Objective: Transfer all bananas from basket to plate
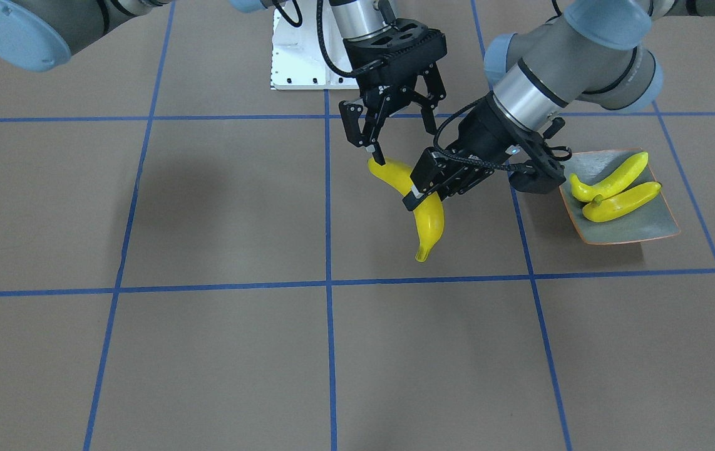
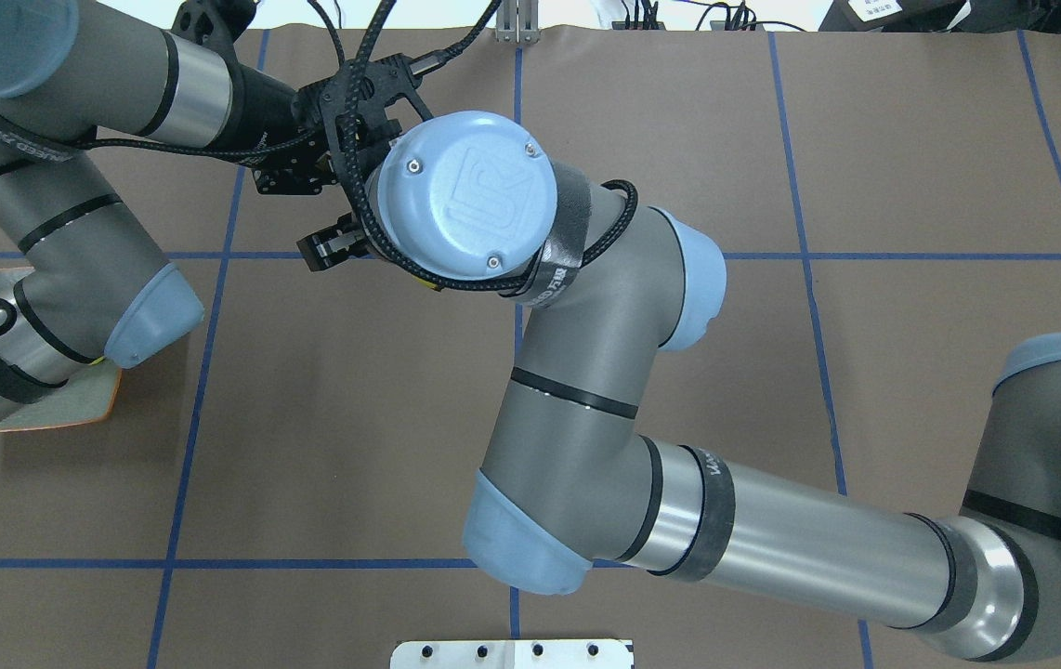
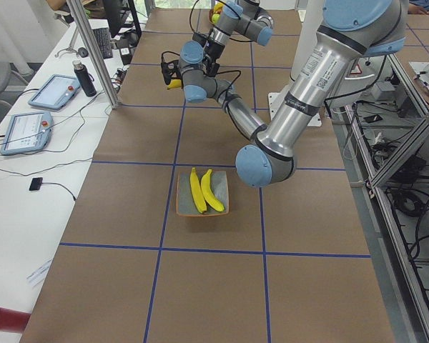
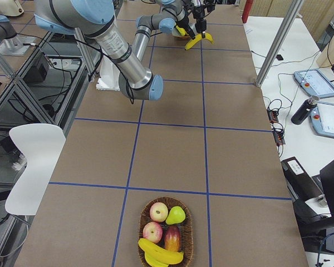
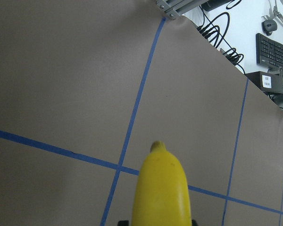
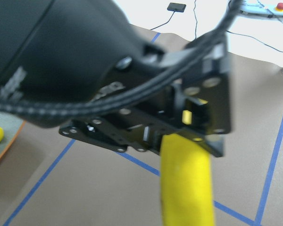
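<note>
A banana (image 1: 423, 213) is held over the middle of the table (image 1: 207, 207), clamped about its middle by the left gripper (image 1: 425, 191). In the front view the right gripper (image 1: 404, 143) is seen at twelve o'clock from it, spread wide, with one fingertip (image 1: 376, 155) at the banana's upper end. At three o'clock the plate (image 1: 658, 227) is seen, with two bananas (image 1: 611, 180) laid side by side on it. More bananas (image 4: 161, 256) lie in the basket (image 4: 190, 236).

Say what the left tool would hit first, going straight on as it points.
Past the banana the left tool holds, only the table, near a blue tape crossing; how far is unclear.
</note>
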You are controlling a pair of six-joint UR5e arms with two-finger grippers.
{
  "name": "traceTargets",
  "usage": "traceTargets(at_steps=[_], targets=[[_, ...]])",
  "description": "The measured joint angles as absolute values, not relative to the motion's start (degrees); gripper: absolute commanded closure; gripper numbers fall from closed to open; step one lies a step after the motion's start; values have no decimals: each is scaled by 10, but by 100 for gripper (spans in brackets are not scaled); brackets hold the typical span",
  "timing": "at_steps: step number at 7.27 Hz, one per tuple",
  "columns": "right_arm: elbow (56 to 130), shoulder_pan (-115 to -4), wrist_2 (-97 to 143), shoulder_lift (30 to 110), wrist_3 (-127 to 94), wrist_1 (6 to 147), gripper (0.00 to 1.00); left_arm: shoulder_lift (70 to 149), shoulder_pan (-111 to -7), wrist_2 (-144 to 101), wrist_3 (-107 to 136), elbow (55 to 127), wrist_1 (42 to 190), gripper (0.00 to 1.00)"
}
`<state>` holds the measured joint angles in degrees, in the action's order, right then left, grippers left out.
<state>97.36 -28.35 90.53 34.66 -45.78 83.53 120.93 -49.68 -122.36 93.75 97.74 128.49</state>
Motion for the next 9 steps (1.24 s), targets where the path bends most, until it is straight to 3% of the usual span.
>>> traceTargets(at_steps=[9], targets=[[1031,-483,1073,544,-318,843,0,893,-644,-1321,507,1093,1283,100]])
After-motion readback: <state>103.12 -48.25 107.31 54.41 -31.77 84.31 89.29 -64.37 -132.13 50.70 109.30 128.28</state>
